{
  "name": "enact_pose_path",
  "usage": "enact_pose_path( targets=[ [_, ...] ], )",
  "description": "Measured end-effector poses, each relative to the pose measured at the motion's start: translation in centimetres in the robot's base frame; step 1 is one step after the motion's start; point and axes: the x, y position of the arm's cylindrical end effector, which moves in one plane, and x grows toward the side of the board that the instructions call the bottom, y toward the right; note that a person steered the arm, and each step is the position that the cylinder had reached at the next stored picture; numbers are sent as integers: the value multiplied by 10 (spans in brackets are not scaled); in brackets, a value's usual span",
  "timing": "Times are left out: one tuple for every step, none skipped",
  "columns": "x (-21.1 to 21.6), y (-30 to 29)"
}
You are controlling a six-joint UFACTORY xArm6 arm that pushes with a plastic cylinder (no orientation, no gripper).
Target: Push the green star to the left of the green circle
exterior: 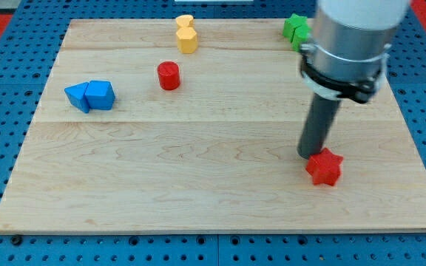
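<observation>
Green blocks (296,29) sit at the view's top right of the wooden board (198,185), partly hidden behind the arm; I cannot tell the green star from the green circle there. My tip (310,154) rests on the board at the lower right, far below the green blocks. It touches the upper left edge of a red star (325,168).
A red cylinder (168,75) stands at upper centre-left. Two yellow blocks (186,34) sit close together at the top centre. Two blue blocks (90,95) lie touching at the left. The arm's grey body (350,44) hides the top right corner.
</observation>
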Motion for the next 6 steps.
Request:
enact_pose_path(
  targets=[
    [3,3],
    [-70,14],
    [-166,42],
    [-264,59],
    [-314,67],
    [-322,16]
  ],
)
